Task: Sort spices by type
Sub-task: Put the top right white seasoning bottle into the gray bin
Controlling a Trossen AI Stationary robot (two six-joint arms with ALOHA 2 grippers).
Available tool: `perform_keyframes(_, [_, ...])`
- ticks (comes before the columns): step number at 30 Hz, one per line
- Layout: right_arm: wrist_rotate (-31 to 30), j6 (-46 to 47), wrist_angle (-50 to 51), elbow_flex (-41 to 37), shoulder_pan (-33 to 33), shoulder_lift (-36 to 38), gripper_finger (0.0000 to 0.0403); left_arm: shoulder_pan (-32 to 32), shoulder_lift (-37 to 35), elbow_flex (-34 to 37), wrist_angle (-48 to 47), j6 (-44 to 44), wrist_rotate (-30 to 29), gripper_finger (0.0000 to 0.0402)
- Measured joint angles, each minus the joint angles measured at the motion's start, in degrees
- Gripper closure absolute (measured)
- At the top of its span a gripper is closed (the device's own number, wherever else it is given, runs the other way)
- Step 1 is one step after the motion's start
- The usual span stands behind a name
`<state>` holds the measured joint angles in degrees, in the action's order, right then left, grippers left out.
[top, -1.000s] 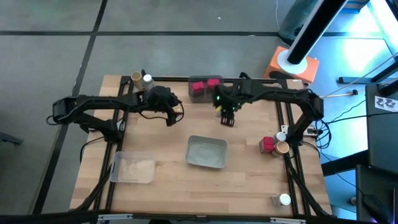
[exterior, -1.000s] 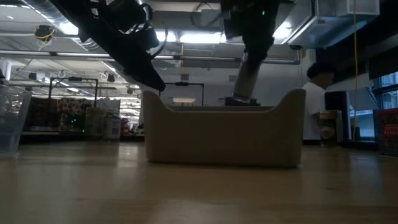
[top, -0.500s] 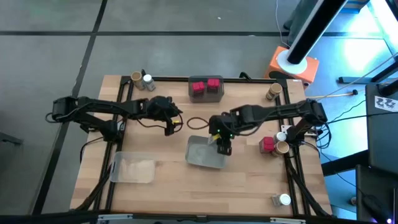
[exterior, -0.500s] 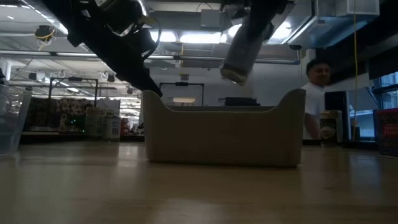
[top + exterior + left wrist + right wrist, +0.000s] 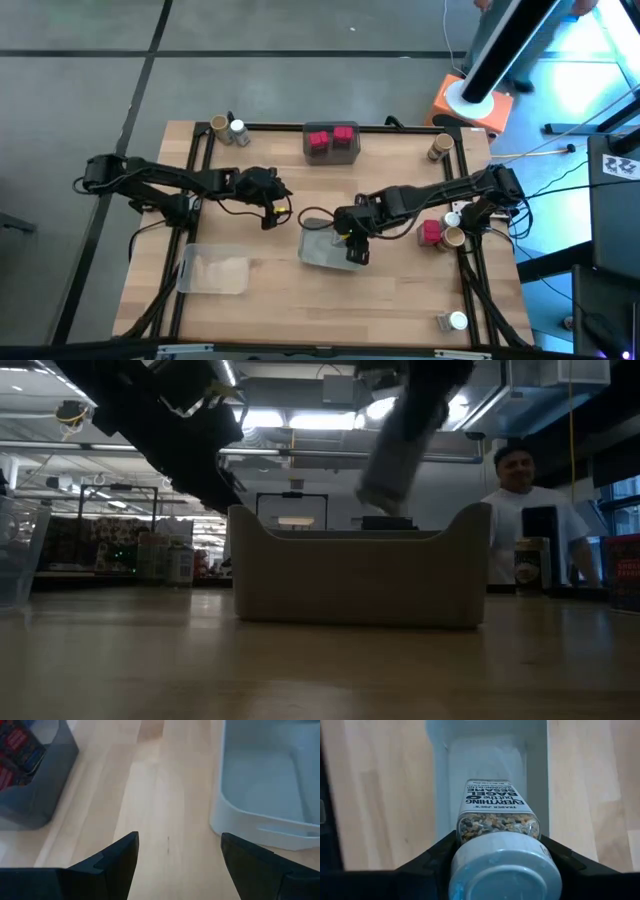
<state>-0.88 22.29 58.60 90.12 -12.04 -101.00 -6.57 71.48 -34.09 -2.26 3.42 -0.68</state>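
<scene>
My right gripper (image 5: 352, 242) is shut on a round white-topped spice jar (image 5: 497, 815) and hangs over the grey tray (image 5: 322, 258) at the table's middle. In the low view the jar (image 5: 393, 452) hangs tilted above the tray's rim (image 5: 360, 575). My left gripper (image 5: 272, 207) is open over bare wood just left of that tray and touches nothing. Two red blocky jars (image 5: 332, 137) stand in a dark tray at the far edge. My right gripper pinches the jar between its two fingers (image 5: 427, 860) at the top of the glass body (image 5: 465, 832), just below the white cap (image 5: 505, 870). The fingers come from above at a slant, and the cap faces the wrist. The jar is lifted clear, bottom end lowest, over the tray's inside (image 5: 487, 755).
A clear tray (image 5: 213, 268) sits near left. A tan-topped (image 5: 218, 125) and a white-topped jar (image 5: 238, 130) stand far left, a tan-topped one (image 5: 437, 147) far right. A red jar (image 5: 430, 232) and a tan-topped jar (image 5: 454, 238) stand right; another white-topped jar (image 5: 456, 321) near right.
My right gripper has carried the white-topped jar from near the far dark tray toward the table's near edge and a little left, until it hangs over the grey tray; the jar has tipped from upright to tilted. My left gripper has drifted slightly toward the near edge.
</scene>
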Motion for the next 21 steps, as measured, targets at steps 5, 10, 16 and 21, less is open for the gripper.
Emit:
perform_keyframes(5, [-1.2,0.0,1.2,-1.8,0.1,-1.6,0.0196,0.7,0.0,0.0,0.6,0.0,0.0,0.0135])
perform_keyframes(10, [-1.0,-0.5,0.3,-3.1,0.1,-3.3,0.0196,0.7,0.0,0.0,1.4,0.0,0.0,0.0135])
perform_keyframes(16, [-1.0,-0.5,-0.9,-5.7,0.1,-3.9,0.0196,0.7,0.0,0.0,1.5,0.0,0.0,0.0135])
perform_keyframes(21, [-1.0,-0.5,-2.4,-8.5,0.1,-3.9,0.0196,0.7,0.0,0.0,1.5,0.0,0.0,0.0135])
